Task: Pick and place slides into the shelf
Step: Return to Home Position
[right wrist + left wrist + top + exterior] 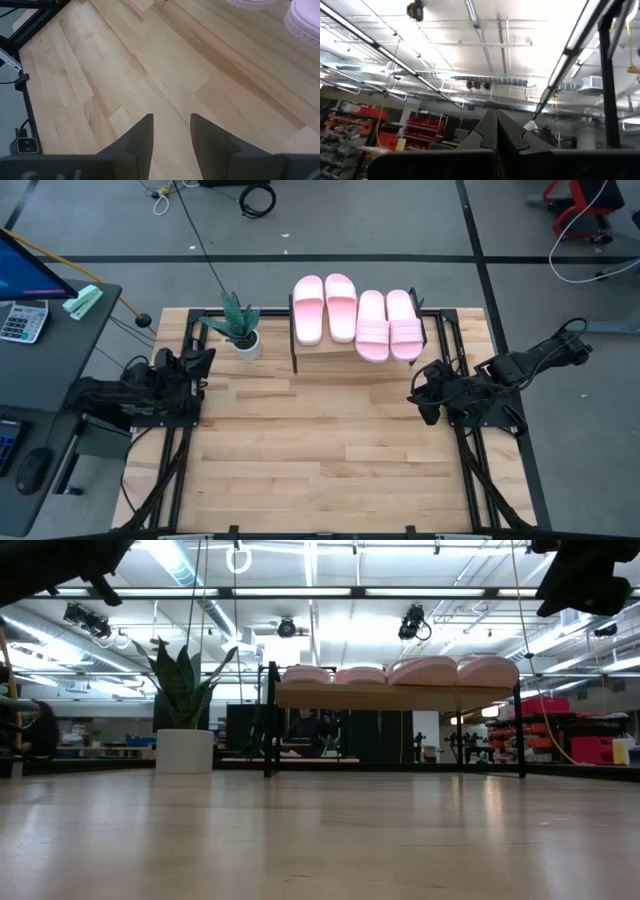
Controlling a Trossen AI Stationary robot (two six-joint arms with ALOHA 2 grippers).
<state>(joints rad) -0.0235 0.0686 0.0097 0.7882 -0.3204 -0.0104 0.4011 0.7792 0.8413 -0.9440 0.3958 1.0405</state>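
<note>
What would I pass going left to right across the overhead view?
Calculator → left arm → potted plant → shelf carrying four pink slides → right arm.

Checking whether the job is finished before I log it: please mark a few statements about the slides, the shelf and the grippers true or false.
1. All four slides lie on top of the shelf. True.
2. In the high view, the potted plant stands off the shelf's right end. False: it stands off the left end.
3. The right gripper holds a slide. False: it is open and empty above the bare wooden table.
4. The left gripper is shut, with nothing between its fingers. True.
</note>
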